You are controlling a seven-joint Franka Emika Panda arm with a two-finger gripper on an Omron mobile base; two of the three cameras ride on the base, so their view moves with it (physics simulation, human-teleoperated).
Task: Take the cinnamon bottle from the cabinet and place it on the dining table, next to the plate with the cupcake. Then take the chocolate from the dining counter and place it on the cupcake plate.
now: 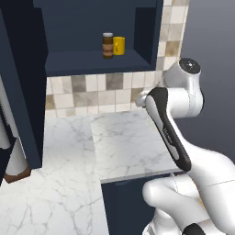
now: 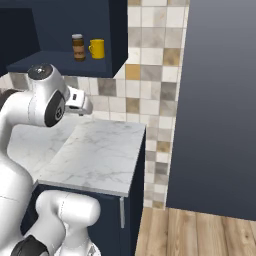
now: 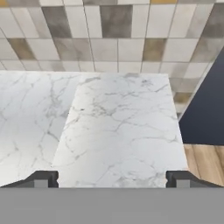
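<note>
The cinnamon bottle point(image 1: 108, 45) point(image 2: 78, 47), a small brown jar with a pale cap, stands upright on the shelf of the open dark navy cabinet point(image 1: 92, 62) point(image 2: 55, 62). My arm is folded low in front of the counter, with the hand well below the shelf and apart from the bottle. In the hand view my gripper point(image 3: 111, 179) is open with nothing between its fingertips point(image 3: 46, 178), and it looks down over a marble counter. The dining table, dining counter, plate, cupcake and chocolate are out of view.
A yellow mug point(image 1: 119, 45) point(image 2: 97, 48) stands right beside the bottle. Below the cabinet are a tiled wall point(image 1: 92, 94) and a white marble counter point(image 1: 128, 142) point(image 2: 95, 155) point(image 3: 118, 131). A tall dark panel point(image 2: 220, 100) rises at the right above wood floor point(image 2: 195, 232).
</note>
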